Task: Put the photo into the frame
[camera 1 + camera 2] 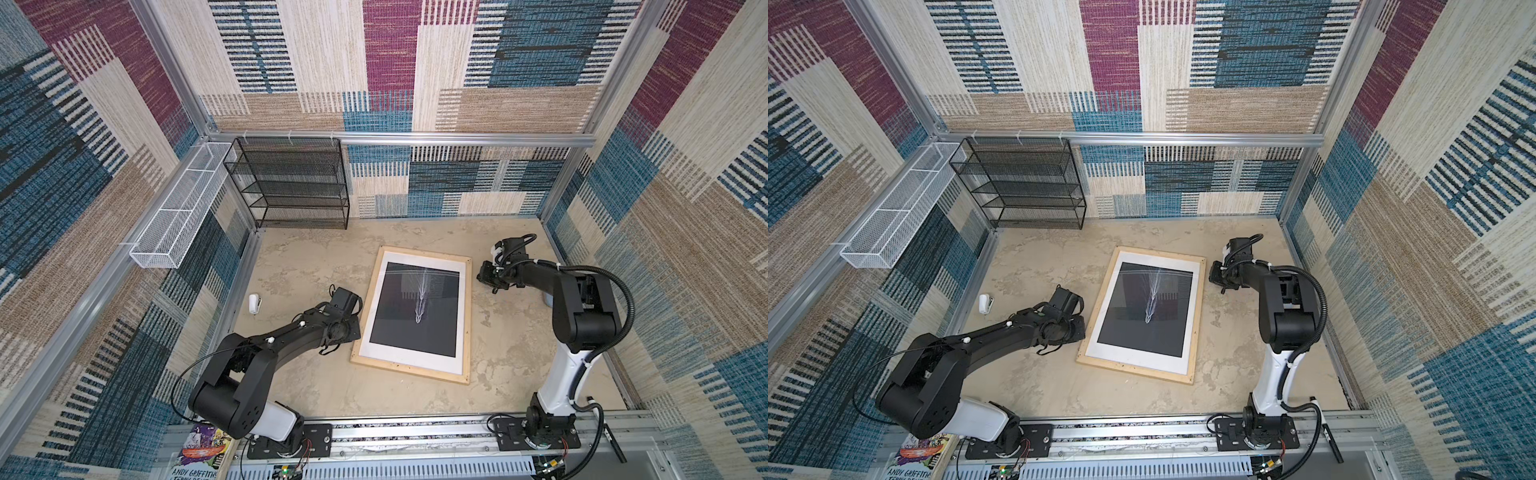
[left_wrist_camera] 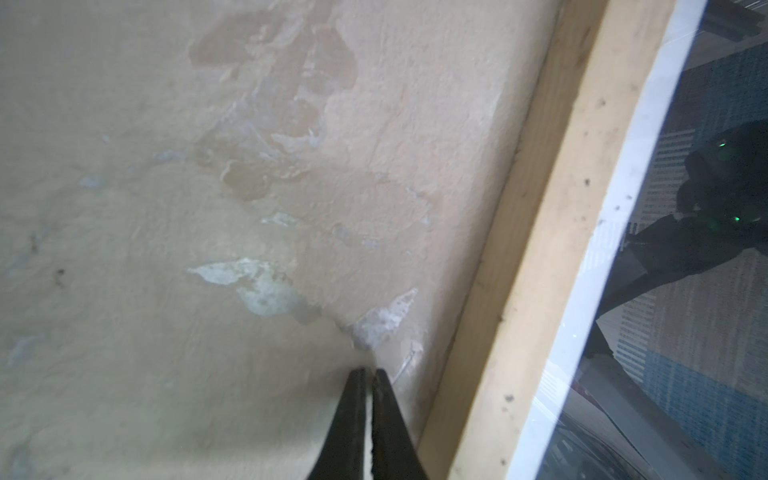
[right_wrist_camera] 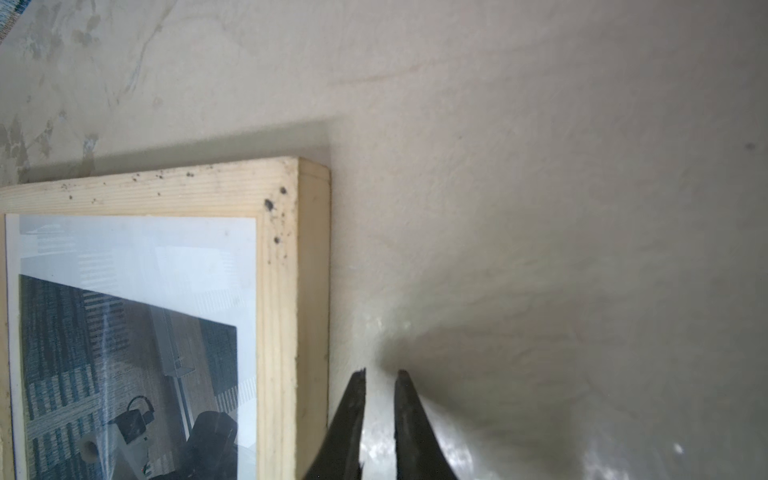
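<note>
The frame (image 1: 415, 371), pale wood with a clear pane, lies flat on the table in both top views. The photo (image 1: 415, 328), black with a white streak and a white margin, lies inside it, face up under the pane. My left gripper (image 2: 370, 371) points down at the bare table just outside the frame's left rail (image 2: 540, 249), its fingers pressed together on nothing. My right gripper (image 3: 380, 372) points down beside the right rail (image 3: 282, 291) near the far right corner. A narrow gap shows between its fingertips, with nothing in it. Neither gripper touches the frame.
A black wire-mesh rack (image 1: 291, 183) stands at the back left. A white mesh basket (image 1: 178, 208) hangs on the left wall. A small white object (image 1: 254, 303) lies on the table left of the left arm. A book (image 1: 199, 453) sits beyond the front edge.
</note>
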Controlling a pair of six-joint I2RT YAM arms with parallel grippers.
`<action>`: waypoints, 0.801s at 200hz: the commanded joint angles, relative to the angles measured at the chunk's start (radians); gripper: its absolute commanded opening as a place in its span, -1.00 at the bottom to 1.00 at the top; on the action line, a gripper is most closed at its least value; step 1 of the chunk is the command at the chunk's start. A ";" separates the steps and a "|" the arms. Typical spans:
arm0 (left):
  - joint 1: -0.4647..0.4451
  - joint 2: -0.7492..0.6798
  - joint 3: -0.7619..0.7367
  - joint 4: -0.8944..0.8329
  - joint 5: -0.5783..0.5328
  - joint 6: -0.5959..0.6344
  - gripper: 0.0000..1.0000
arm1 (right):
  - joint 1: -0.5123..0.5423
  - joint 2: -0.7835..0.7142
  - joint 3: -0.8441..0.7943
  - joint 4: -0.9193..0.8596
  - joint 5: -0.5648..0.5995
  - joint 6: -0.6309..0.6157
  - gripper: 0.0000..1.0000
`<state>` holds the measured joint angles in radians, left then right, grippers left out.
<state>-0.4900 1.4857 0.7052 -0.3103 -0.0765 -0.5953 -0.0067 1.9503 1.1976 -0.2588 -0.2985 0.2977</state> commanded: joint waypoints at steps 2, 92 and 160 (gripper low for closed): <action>-0.034 0.018 -0.002 -0.070 0.016 -0.048 -0.81 | 0.012 0.026 0.033 0.014 -0.030 -0.001 -0.65; -0.161 0.080 0.033 -0.061 0.037 -0.100 -0.82 | 0.105 0.198 0.248 -0.038 -0.060 -0.001 -0.65; -0.200 0.089 0.031 -0.067 0.032 -0.135 -0.84 | 0.193 0.360 0.505 -0.127 -0.071 -0.010 -0.65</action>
<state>-0.6846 1.5566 0.7479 -0.2642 -0.1055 -0.7052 0.1650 2.2757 1.6573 -0.2989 -0.3401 0.2974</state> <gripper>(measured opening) 0.083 0.175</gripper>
